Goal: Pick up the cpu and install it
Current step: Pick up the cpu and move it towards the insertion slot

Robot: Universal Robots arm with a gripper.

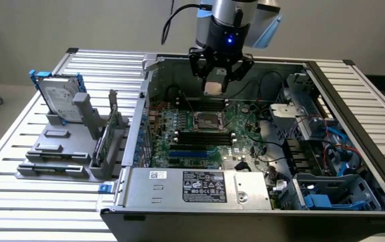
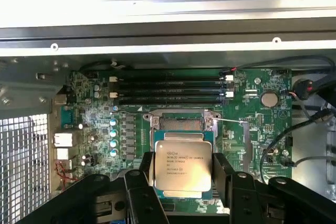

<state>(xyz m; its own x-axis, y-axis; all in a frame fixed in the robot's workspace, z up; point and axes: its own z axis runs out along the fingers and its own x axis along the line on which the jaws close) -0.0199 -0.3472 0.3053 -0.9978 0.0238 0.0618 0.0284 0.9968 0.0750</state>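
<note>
Two black fingers (image 2: 140, 177) of the hand (image 2: 182, 178) grip the cpu (image 2: 182, 165) by its opposite edges, so the hand is closed on the chip, with the silver printed top turned toward the wrist camera. The cpu hangs in the air over the motherboard (image 2: 252, 124), inside the open computer case (image 1: 280, 69), and in the wrist view it covers a part of the socket (image 2: 182, 123). To do this step well, I think the chip must stay flat, with its edges parallel to the socket frame and centred over the opening. The way down should be slow and straight, because a tilted or shifted chip can damage the fine contacts. Several things I cannot make out: the underside of the cpu, the contacts in the socket, any corner mark, and whether the socket frame is fully open. How high the chip is above the socket is also hard to judge. Beside the case, a hard drive (image 1: 61, 96) stands in a grey holder (image 1: 64, 151) on the counter (image 1: 17, 201).
</note>
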